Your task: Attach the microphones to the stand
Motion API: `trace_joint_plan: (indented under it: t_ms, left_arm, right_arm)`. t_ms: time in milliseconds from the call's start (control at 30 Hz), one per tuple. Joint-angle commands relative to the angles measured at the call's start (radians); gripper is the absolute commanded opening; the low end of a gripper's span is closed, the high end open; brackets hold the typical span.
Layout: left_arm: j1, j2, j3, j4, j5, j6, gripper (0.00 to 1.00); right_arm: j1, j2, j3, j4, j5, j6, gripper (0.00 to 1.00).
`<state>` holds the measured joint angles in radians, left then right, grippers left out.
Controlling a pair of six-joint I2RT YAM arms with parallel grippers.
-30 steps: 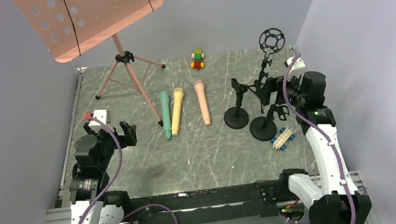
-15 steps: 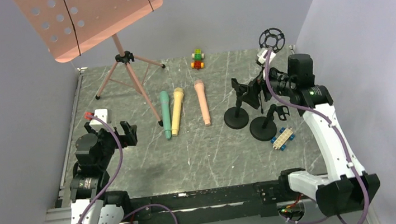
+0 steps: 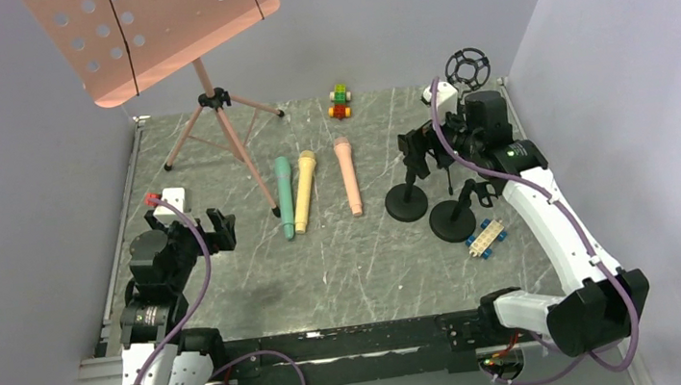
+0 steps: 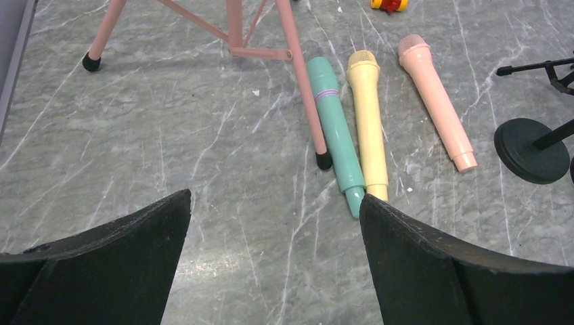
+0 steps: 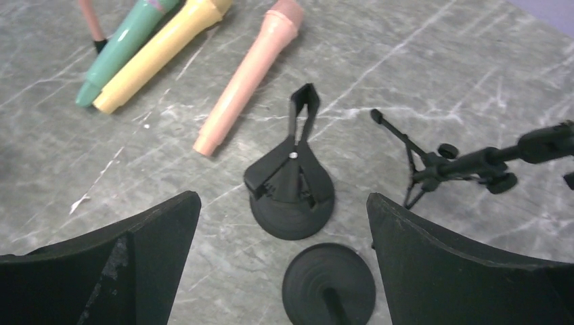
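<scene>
Three microphones lie side by side mid-table: teal (image 3: pixel 285 197), pale yellow (image 3: pixel 304 190) and salmon pink (image 3: pixel 347 175). They also show in the left wrist view, teal (image 4: pixel 335 140), yellow (image 4: pixel 369 124), pink (image 4: pixel 436 101), and in the right wrist view, teal (image 5: pixel 122 47), yellow (image 5: pixel 162 51), pink (image 5: pixel 247 74). A short black stand with an empty clip (image 3: pixel 407 202) (image 5: pixel 291 183) and a taller boom stand (image 3: pixel 453 223) (image 5: pixel 329 284) with a ring mount (image 3: pixel 466 68) stand right of them. My right gripper (image 3: pixel 419 152) (image 5: pixel 283 197) hovers open and empty above the stands. My left gripper (image 3: pixel 205 229) (image 4: pixel 274 196) is open and empty, near-left of the microphones.
A pink music stand (image 3: pixel 210 101) on a tripod is at the back left; one leg's foot (image 4: pixel 324 160) touches the teal microphone. A toy-brick car (image 3: pixel 339 102) sits at the back, another (image 3: pixel 485 237) beside a second short stand's base. Walls close both sides.
My right arm has swung back and to the left, bringing its gripper from beside the boom stand to above the short clip stand. The left arm and the microphones have not moved.
</scene>
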<state>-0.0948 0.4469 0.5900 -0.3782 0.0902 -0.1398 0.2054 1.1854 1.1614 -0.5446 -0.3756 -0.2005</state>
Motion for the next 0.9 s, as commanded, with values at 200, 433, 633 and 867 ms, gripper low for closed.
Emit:
trace_joint_plan:
  t_ms: [200, 433, 633, 867]
  left_arm:
    - [0.004, -0.004, 0.036, 0.037, 0.026, 0.005, 0.99]
    - [0.004, -0.009, 0.035, 0.040, 0.037, 0.005, 0.99]
    - [0.004, -0.005, 0.039, 0.038, 0.051, 0.004, 0.99]
    - [0.004, -0.016, 0.036, 0.039, 0.045, 0.003, 0.99]
  right_arm:
    - [-0.134, -0.084, 0.019, -0.030, -0.063, -0.025, 1.00]
    - [-0.341, -0.118, 0.088, -0.290, -0.163, -0.320, 1.00]
    - [-0.380, 0.006, 0.153, -0.541, -0.098, -0.634, 0.99]
    - [-0.358, 0.157, 0.254, -0.684, -0.125, -0.748, 0.89]
